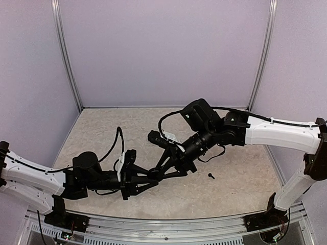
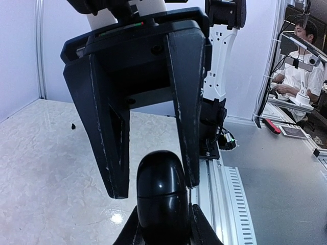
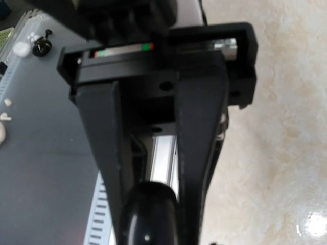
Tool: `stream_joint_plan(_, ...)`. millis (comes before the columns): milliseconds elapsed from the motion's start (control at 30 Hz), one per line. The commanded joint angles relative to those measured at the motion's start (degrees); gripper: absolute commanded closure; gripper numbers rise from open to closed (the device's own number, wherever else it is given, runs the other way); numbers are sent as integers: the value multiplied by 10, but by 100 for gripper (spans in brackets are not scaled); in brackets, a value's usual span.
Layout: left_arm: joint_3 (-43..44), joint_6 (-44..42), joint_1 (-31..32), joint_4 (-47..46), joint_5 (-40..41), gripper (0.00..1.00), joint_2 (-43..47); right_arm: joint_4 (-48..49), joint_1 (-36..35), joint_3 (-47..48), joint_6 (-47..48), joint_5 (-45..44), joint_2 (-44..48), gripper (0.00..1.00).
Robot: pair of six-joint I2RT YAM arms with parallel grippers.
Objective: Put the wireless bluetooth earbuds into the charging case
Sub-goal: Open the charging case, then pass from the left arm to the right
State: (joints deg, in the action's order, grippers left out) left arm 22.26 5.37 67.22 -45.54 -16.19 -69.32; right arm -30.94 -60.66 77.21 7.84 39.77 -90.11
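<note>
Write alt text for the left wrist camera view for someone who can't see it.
The left gripper holds a glossy black pebble-shaped charging case from below, while the right gripper's two black fingers hang either side of its top. A tiny black earbud lies on the pale marbled table.

"Any lettering on your feeds?"

"None I can read. There's a strip (image 3: 122,51) above my right fingers (image 3: 202,143) with red and green marks, but I see no letters or digits on it."

"And the charging case (image 2: 161,194)?"

"It's plain glossy black from my left wrist view, with no brand showing. The things on the desk (image 2: 301,132) at the far right are too small and blurred for me to make out any print."
</note>
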Motion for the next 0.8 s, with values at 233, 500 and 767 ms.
stream_joint_plan(233, -1, -58, 31, -43, -4, 89, 21, 49, 40, -15, -31, -1, 59, 60)
stream_joint_plan(500, -5, -83, 33, -55, 22, 89, 31, 101, 52, -52, -41, 79, 89, 49)
stream_joint_plan(767, 1, -95, 31, -59, 29, 89, 31, 164, 34, -82, -58, 118, 107, 46)
